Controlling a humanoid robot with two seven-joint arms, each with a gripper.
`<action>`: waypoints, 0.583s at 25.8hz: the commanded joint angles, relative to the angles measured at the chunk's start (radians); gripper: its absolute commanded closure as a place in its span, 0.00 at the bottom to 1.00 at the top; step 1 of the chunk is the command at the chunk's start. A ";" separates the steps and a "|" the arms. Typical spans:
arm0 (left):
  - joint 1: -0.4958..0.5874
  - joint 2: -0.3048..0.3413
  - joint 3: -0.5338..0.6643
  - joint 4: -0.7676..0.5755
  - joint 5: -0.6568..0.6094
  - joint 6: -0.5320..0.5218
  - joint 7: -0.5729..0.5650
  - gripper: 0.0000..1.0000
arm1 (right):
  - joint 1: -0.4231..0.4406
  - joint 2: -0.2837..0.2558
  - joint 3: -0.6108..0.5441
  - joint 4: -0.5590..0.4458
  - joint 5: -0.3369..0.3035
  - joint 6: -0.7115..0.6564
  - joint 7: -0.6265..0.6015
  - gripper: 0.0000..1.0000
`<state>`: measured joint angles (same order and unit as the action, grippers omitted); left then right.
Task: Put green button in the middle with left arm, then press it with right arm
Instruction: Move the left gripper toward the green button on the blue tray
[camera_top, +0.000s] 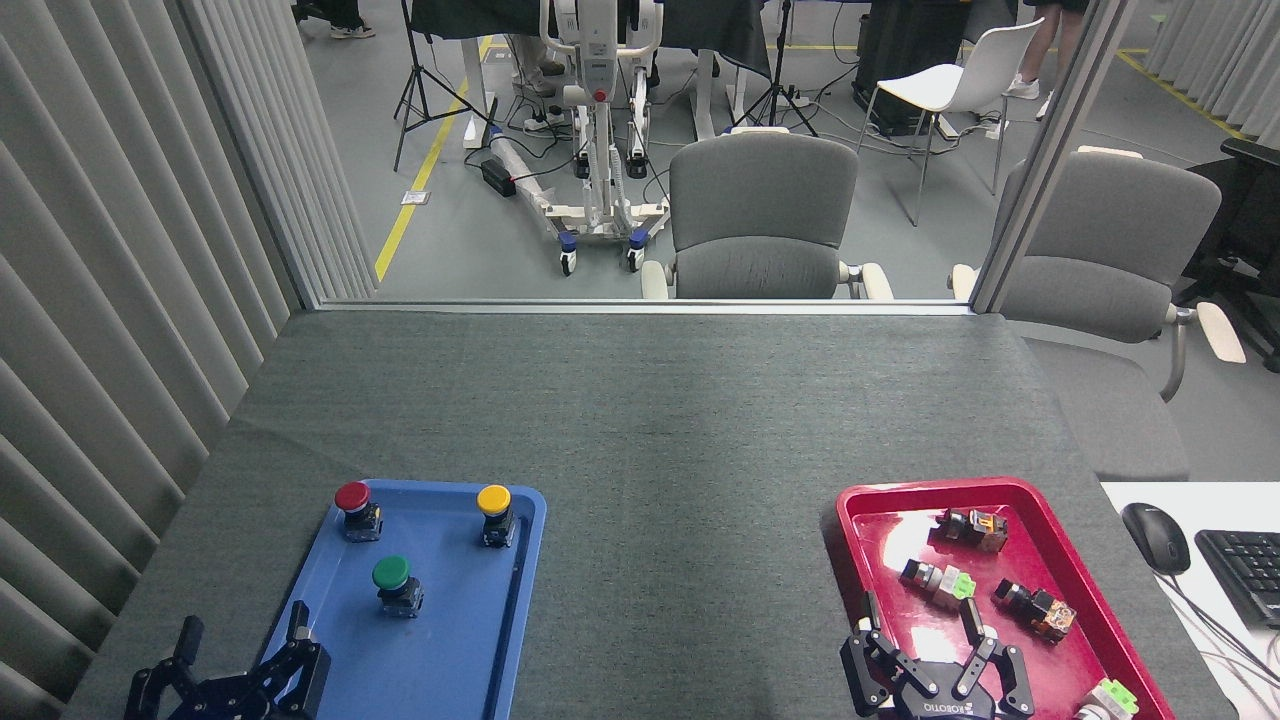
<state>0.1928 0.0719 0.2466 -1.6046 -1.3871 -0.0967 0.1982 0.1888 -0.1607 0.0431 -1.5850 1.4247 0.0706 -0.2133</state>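
The green button (393, 581) stands upright on the blue tray (470, 650), in its middle. Its dark-green cap sits on a black base. My left gripper (240, 650) is at the bottom left, near the tray's front left corner, below and left of the button. Its fingers are spread open and hold nothing. My right gripper (925, 640) is at the bottom right, over the front of the red tray (870, 500), fingers spread open and empty. The middle (680, 560) of the table is bare grey cloth between the two trays.
A red-capped button (355, 508) and a yellow-capped button (495, 513) stand at the back of the blue tray. Several small switches (1035, 608) lie in the red tray. A mouse (1155, 536) and keyboard (1240, 570) sit at the right. Chairs stand beyond the table.
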 joint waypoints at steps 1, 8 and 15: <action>0.001 -0.006 0.013 -0.003 0.028 -0.009 0.003 0.00 | -0.005 -0.010 0.001 -0.001 0.000 -0.003 0.008 0.01; 0.011 -0.012 0.011 0.002 0.051 -0.034 0.013 0.00 | 0.012 -0.003 0.009 0.005 0.000 -0.005 0.009 0.01; 0.011 -0.012 0.005 0.017 0.059 -0.044 0.015 0.00 | 0.005 -0.006 0.009 0.034 -0.004 -0.008 -0.005 0.01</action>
<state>0.2037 0.0593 0.2527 -1.5896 -1.3312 -0.1377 0.2118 0.1918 -0.1679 0.0504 -1.5550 1.4194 0.0675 -0.1973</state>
